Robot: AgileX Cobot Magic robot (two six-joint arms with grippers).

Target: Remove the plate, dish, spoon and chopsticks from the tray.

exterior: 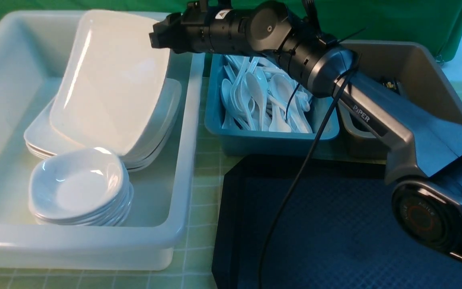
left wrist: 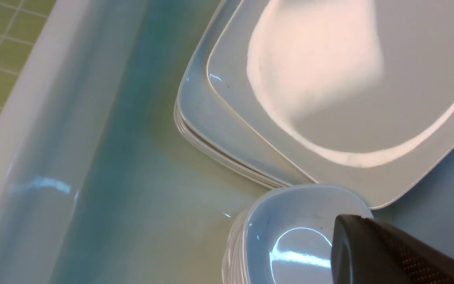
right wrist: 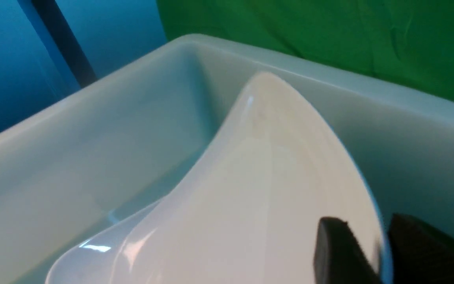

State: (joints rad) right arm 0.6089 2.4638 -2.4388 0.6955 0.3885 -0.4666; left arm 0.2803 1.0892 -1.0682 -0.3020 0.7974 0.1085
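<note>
The plate (exterior: 110,80) leans on the plate stack (exterior: 42,136) in the white tub (exterior: 187,160), its rim between the jaws of the right tool (right wrist: 369,236) (pinching or released: cannot tell), the left tool (left wrist: 369,244) is pressed together, and the visible tray (exterior: 231,208) surface is bare, so clearing appears nearly complete.

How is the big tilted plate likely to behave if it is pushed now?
The plate looks glossy, so it would probably slide easily over the stacked plates beneath. It rests tilted, so a push may drop it flat with a knock. It looks rigid, possibly ceramic, so it could chip.
</note>
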